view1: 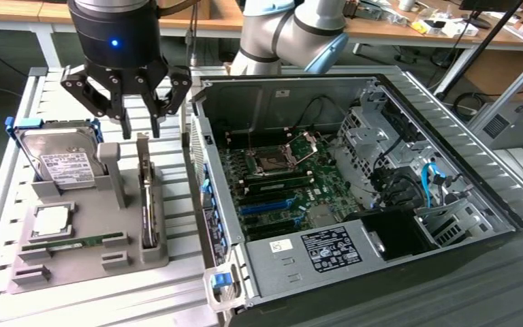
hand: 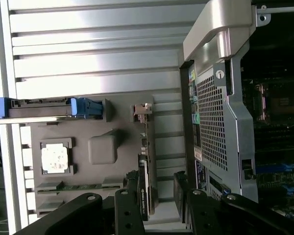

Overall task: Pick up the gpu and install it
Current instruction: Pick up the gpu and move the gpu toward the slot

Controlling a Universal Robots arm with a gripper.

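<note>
The gpu (view1: pixel 146 199) is a thin dark card standing on its edge in a slot of the grey holder (view1: pixel 107 262), to the exterior view's left of the open computer case (view1: pixel 353 163). My gripper (view1: pixel 141 128) hangs just above the card's far end, open, with nothing between its fingers. In the wrist view the gpu (hand: pixel 146 147) runs edge-on, its silvery bracket at the end away from my gripper (hand: pixel 157 196). The card's near end lies between the two black fingers (hand: pixel 132 200), closer to one of them and not gripped.
The grey holder also carries a hard drive (view1: pixel 62 162) in a blue-tabbed caddy, a processor (view1: pixel 51 219) and a memory stick (view1: pixel 80 242). The case wall (view1: pixel 198 170) stands close beside the card. The motherboard (view1: pixel 275 197) with blue slots lies inside.
</note>
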